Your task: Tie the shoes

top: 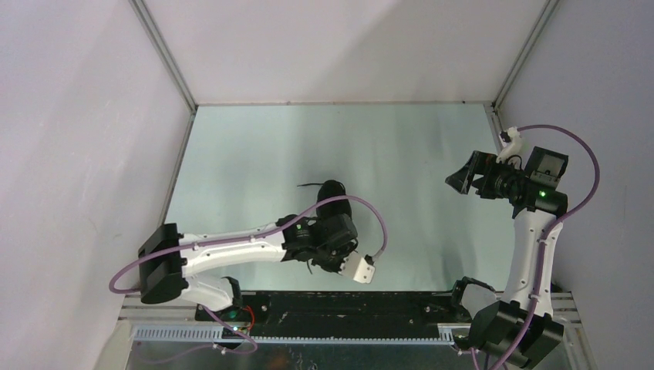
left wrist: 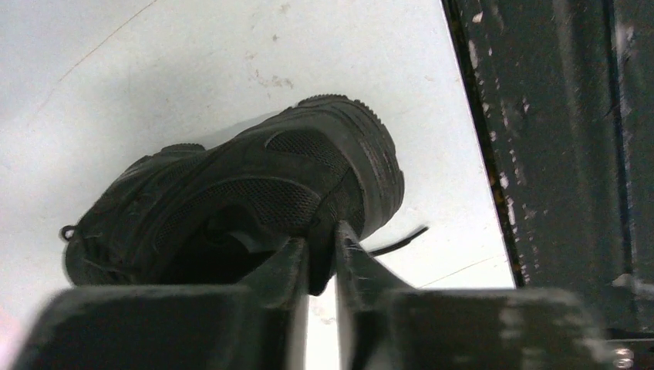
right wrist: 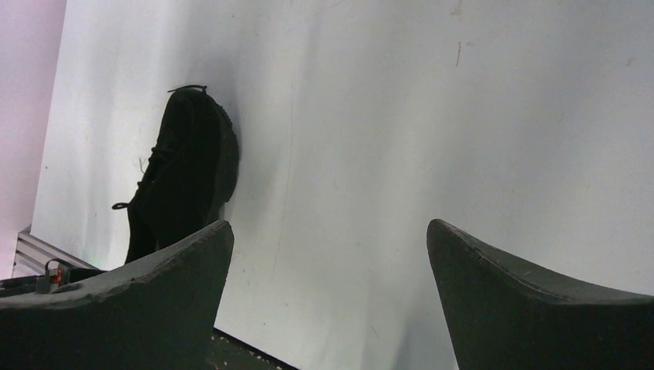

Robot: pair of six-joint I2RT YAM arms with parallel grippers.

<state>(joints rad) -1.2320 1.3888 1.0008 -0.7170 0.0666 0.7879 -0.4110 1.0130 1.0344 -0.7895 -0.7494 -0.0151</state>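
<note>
My left pincer [left wrist: 321, 233] is nearly closed, pinching the sneaker [left wrist: 254, 193] at its rim, lower centre. My right pincer [right wrist: 330, 223] stands wide and empty, the sneaker at upper left.

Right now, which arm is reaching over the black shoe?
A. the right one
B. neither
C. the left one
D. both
C: the left gripper sits right at the shoe, while the right gripper hangs wide open, well off to the side.
</note>
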